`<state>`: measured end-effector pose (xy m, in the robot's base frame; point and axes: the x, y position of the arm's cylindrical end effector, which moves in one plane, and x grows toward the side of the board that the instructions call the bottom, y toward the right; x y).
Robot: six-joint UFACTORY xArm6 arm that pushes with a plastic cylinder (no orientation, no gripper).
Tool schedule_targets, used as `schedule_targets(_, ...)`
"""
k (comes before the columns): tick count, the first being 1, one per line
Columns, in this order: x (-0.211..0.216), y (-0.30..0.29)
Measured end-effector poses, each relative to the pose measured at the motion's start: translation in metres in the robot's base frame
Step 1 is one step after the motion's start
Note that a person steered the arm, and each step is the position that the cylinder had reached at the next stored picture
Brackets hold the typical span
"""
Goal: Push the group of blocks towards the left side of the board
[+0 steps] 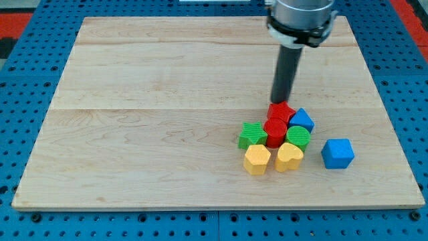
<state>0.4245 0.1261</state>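
Wood board [167, 100]: pale planks, fills most of frame, on blue pegboard [20, 73]
Group: 7 blocks packed lower right of centre, touching or nearly so
Red star block [282, 111]: top of cluster, right at foot of rod
Red cylinder [275, 131]: just below red star, mid-cluster
Blue block [302, 120]: right of red star, upper-right edge of cluster, shape unclear
Green star block [252, 135]: left edge of cluster, beside red cylinder
Green round block [298, 137]: right of red cylinder, ribbed top
Yellow hexagon block [257, 159]: bottom left of cluster
Yellow heart block [289, 156]: bottom right of cluster, beside hexagon
Blue cube [337, 153]: apart from the rest, lower right, near but not touching
My tip [280, 102]: at upper edge of red star, touching or just behind it; sits above cluster, not on its right side
Claw: none on this rig, plain rod, so no open/closed state to give
Progress: judged early; whole group sits right of board centre, left half of board holds no blocks
Left to do: prob. get tip round to cluster's right side, then sweep leftward; blue cube likely needs gathering or its own push
Risk: pushing from above would send blocks toward frame bottom, not left; loose cluster may split
Containers: none in frame, no bins or trays, blocks lie straight on wood
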Motion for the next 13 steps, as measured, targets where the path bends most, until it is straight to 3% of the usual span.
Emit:
schedule_targets(1, -0.003, 0.068)
schedule_targets(3, 0.091, 0.068)
schedule_targets(6, 0.088, -0.030)
schedule_targets(9, 0.084, 0.105)
schedule_targets(12, 0.024, 0.092)
schedule_targets(13, 0.054, 0.044)
